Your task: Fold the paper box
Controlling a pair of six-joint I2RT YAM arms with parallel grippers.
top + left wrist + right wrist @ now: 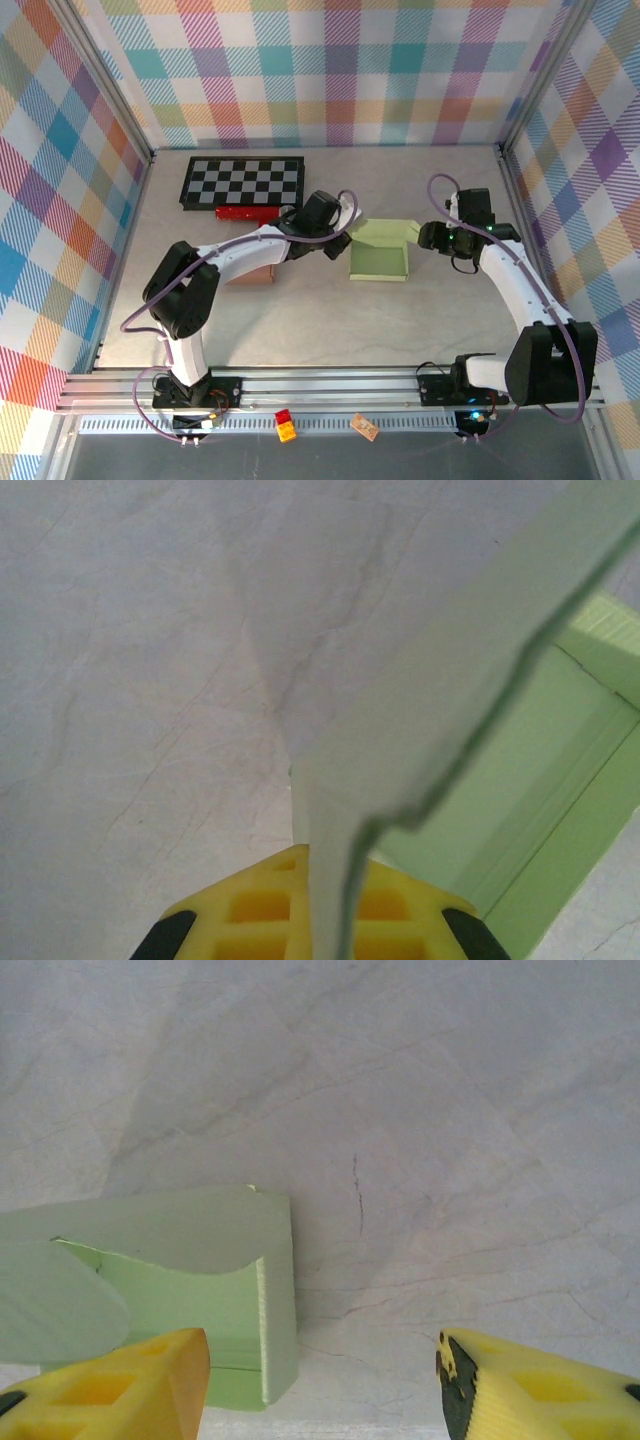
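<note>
The left arm is rising from its base at the near left edge, folding at the elbow and stretching its white forearm rightward and away across the surface [300, 330] toward the middle. Its wrist is ending at the left side of the pale green paper box [378, 264], which is sitting open near the centre of the surface, between the two arms' grippers. The left gripper [338, 244] is pinching a raised flap [400, 740] of the box: in the left wrist view the thin sheet is running edge-on between the yellow fingers [250, 912], with the jaws pressed together on it and the green interior of the box lying to the right.

The right arm is climbing from its base at the near right, bending and leaning in toward the box's far right corner. The right gripper [428, 236] is hanging just beside that corner with its jaws standing apart, holding nothing; in the right wrist view one yellow finger [110, 1385] is sitting next to the box wall [225, 1290] while the other is well clear over bare surface.

A chessboard [243, 181] is lying at the far left, a red object [247, 213] just in front of it, and a brown block [256, 273] is showing partly under the left forearm.
</note>
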